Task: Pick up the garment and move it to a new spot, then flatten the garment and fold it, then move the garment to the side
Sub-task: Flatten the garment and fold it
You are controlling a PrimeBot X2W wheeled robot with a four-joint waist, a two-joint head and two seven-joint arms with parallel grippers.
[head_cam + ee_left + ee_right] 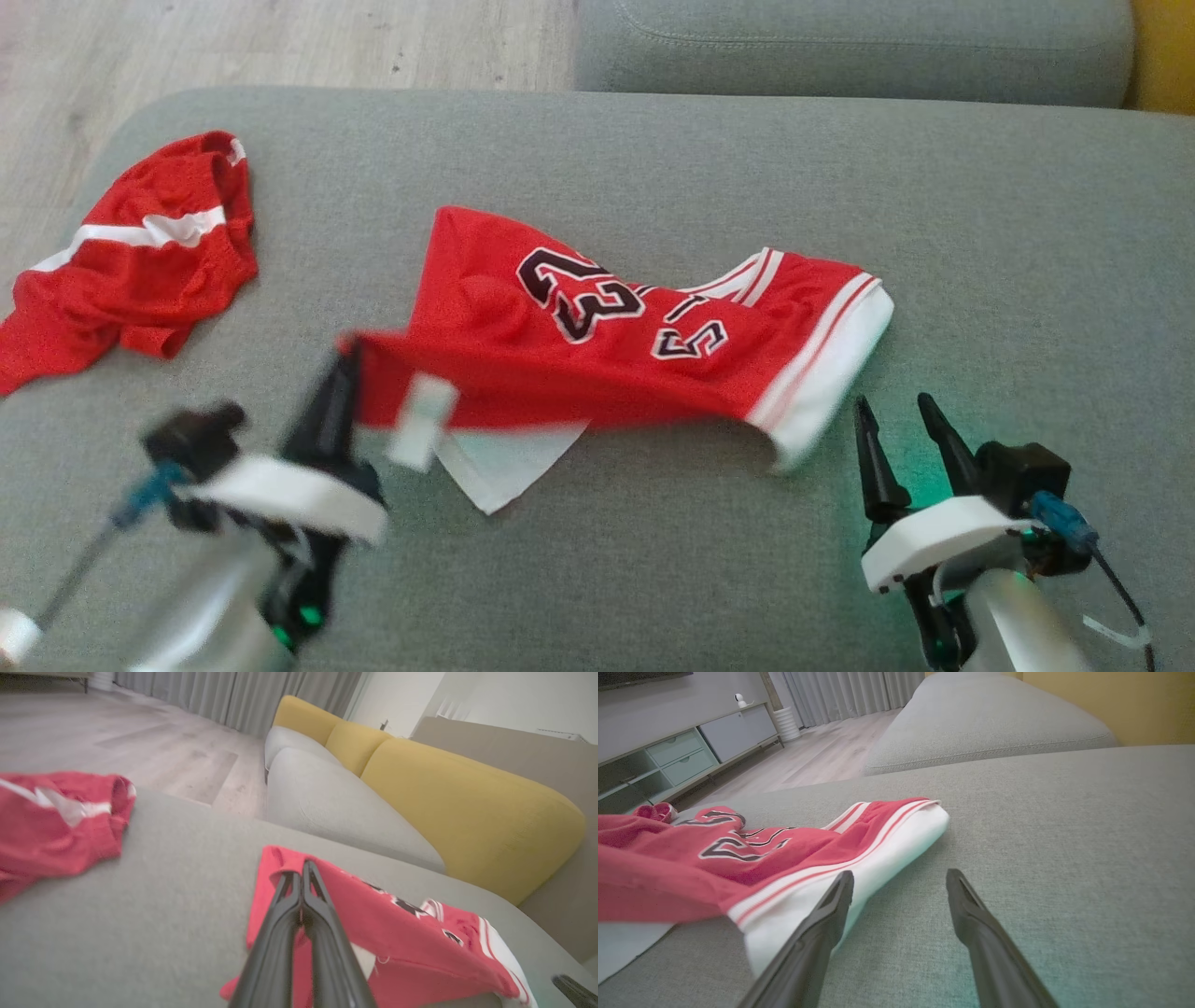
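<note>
The garment (597,345) is a red jersey piece with a black "23" and a white hem, lying crumpled in the middle of the grey cushion (653,149). My left gripper (344,364) is shut on its left edge, which is lifted a little; in the left wrist view the closed fingertips (302,867) pinch the red cloth (373,924). My right gripper (892,403) stands open just right of the white hem, touching nothing. In the right wrist view its fingers (831,914) flank bare cushion beside the hem (878,858).
A second red garment (131,261) with a white stripe lies bunched at the cushion's far left edge (46,821). Another grey cushion (840,47) sits behind, with yellow backrests (458,807). Wooden floor (280,37) lies beyond the left edge.
</note>
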